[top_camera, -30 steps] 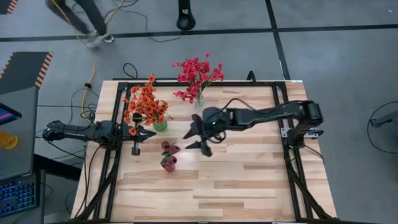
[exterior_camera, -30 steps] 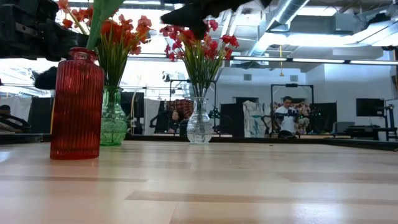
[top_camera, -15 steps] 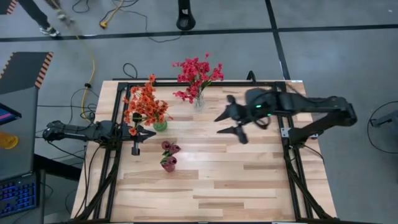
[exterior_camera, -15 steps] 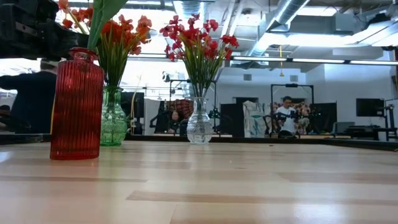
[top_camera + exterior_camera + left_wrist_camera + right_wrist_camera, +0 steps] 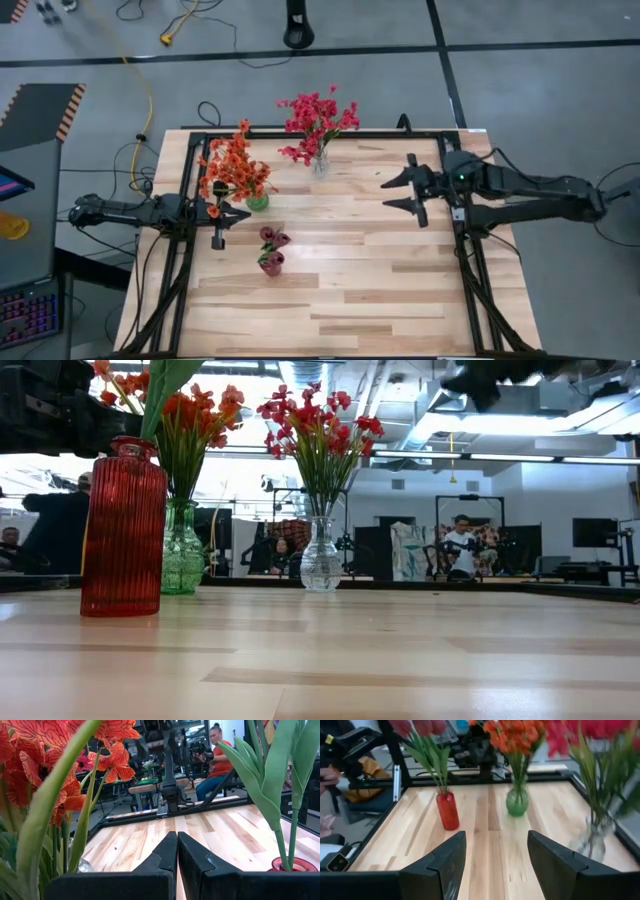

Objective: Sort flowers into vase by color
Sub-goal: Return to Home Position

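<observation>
Three vases stand on the wooden table. Orange blossom sprays [image 5: 235,170] sit in a green vase [image 5: 182,550]. Pink-red sprays [image 5: 318,120] sit in a clear vase [image 5: 320,555] near the far edge. Dark red tulip buds [image 5: 271,240] sit in a red ribbed vase [image 5: 123,530]. My left gripper [image 5: 177,840] is shut and empty at the table's left edge, between the green and red vases. My right gripper [image 5: 398,193] hangs open and empty above the table's right side, facing the vases [image 5: 496,840].
A black metal frame [image 5: 455,230] borders the table on its left, right and far sides. Bare wood fills the near half [image 5: 340,300] and the stretch between the vases and my right gripper. People sit in the room beyond the far edge [image 5: 460,545].
My right gripper has drawn back from beside the red vase near the table's middle toward the right edge, staying open and empty. The vases and flowers have kept their places. My left arm has not moved.
</observation>
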Action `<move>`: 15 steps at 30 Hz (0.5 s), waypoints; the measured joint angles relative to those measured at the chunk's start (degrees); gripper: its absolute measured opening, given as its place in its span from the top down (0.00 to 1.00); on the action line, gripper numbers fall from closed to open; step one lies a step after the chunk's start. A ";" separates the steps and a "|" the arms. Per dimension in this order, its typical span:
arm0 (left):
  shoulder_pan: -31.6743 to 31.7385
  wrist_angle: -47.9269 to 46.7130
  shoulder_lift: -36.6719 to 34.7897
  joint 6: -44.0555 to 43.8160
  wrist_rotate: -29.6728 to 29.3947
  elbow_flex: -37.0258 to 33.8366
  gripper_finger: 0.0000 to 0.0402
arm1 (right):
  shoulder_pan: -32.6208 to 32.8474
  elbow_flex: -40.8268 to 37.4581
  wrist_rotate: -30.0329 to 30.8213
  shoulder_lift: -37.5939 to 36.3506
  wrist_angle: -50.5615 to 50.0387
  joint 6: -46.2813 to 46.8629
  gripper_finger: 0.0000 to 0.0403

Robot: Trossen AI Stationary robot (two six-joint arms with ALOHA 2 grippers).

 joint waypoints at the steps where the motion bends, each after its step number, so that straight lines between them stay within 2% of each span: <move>1: -0.02 0.00 0.01 0.00 0.00 0.00 1.00 | -0.58 -2.54 -0.02 -1.73 1.33 0.71 0.41; 7: 0.00 0.00 0.01 0.00 0.00 0.01 1.00 | -3.86 -14.75 -0.01 -11.36 7.56 5.62 0.41; 15: -0.02 0.00 0.00 -0.13 0.00 0.00 1.00 | -6.50 -26.55 -0.04 -22.86 12.39 5.98 0.41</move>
